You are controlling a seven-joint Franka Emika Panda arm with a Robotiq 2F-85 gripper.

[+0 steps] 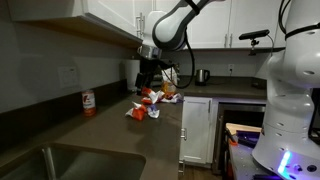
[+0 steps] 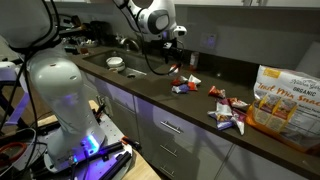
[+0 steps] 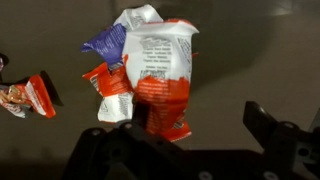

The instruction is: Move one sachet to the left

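The end effector (image 3: 195, 140) hangs open over a heap of sachets (image 3: 150, 70) on the dark bench (image 3: 255, 60), its fingers cut off at the frame's bottom. A lone sachet (image 3: 28, 96) lies apart, clipped by the edge. How many overlap is unclear.

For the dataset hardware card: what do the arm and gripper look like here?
The arm has glossy white, rounded links with dark bands at the joints. The gripper is black and blocky. In the wrist view its fingers are black and angular. A thin black cable loops beside the wrist. No markings are legible.
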